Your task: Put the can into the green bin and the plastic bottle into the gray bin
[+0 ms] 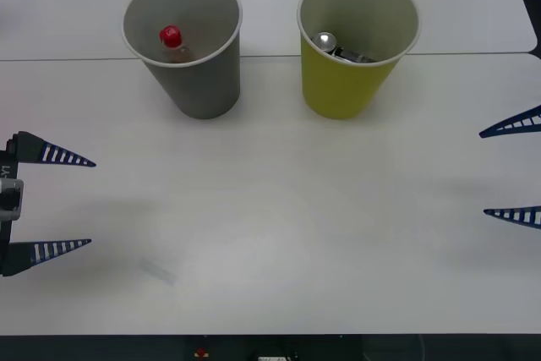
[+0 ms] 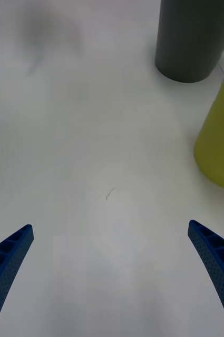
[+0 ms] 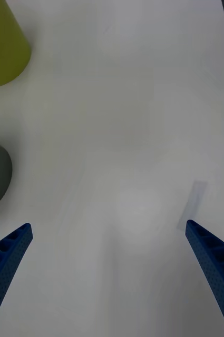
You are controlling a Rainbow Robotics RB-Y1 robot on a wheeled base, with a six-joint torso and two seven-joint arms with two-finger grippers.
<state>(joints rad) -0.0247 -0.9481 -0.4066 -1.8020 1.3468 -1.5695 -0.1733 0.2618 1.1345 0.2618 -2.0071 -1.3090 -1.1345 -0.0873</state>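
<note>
Shiny metal can [image 1: 326, 41], matt gray bin [image 1: 196, 73], smooth white table [image 1: 279, 217]

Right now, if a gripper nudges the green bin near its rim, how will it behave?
The green bin would probably tip rather than slide: it is tall and tapers to a narrow base. It likely feels light, holding only the small can. Its thin rim may flex.

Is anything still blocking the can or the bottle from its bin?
Nothing visible: the plastic bottle lies inside the gray bin and the can inside the green bin.
</note>
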